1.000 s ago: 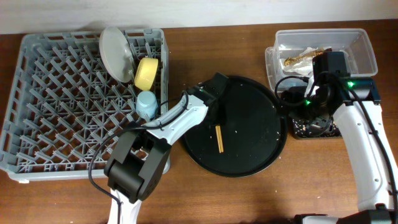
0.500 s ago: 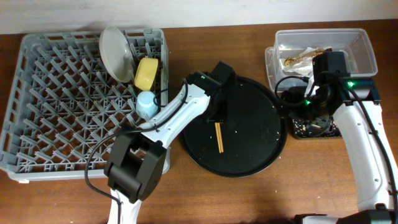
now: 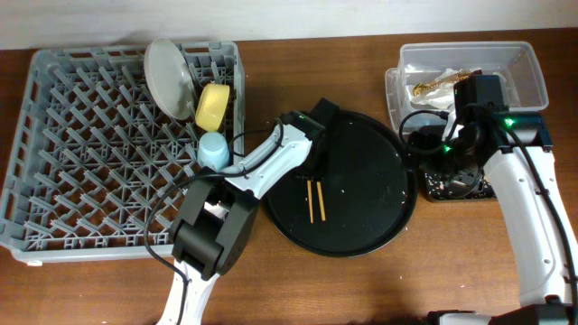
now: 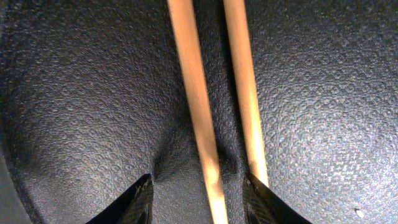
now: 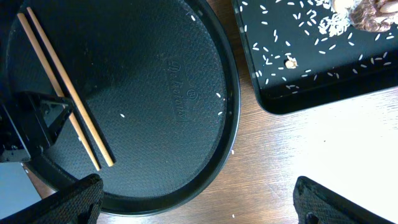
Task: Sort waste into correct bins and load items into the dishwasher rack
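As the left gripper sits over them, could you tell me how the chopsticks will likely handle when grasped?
The chopsticks look like thin, straight wood, so probably stiff and light. They lie loose side by side on the round black tray, under the open left gripper, so closing may press them together, or one might roll or slip out.

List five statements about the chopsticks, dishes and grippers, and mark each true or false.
1. Both chopsticks lie on the round black tray. True.
2. The left gripper is shut on a chopstick. False: its jaws are open, with the chopsticks lying flat on the tray.
3. The yellow bowl sits in the dishwasher rack. True.
4. The white plate lies on the round tray. False: it stands in the rack, beside the bowl.
5. The right gripper holds the wrapper. False: it is open and empty; the wrapper lies in the clear tub.
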You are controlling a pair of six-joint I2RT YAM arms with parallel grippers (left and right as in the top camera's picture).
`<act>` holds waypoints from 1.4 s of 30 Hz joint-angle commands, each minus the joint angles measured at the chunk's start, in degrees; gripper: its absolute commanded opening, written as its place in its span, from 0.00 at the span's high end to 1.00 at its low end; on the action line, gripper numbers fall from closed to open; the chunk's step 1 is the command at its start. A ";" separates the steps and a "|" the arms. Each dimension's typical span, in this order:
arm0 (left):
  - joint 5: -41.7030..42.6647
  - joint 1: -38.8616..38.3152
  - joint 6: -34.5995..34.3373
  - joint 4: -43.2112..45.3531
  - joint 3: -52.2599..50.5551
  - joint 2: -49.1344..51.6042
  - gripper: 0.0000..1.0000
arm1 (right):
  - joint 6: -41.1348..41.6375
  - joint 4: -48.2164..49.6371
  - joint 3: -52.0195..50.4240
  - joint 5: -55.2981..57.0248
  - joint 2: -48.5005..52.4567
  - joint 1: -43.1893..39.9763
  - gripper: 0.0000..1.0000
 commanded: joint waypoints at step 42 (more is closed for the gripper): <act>0.02 0.04 -1.42 0.33 0.81 1.99 0.99 | -0.15 0.04 0.92 0.52 -0.72 -0.22 0.01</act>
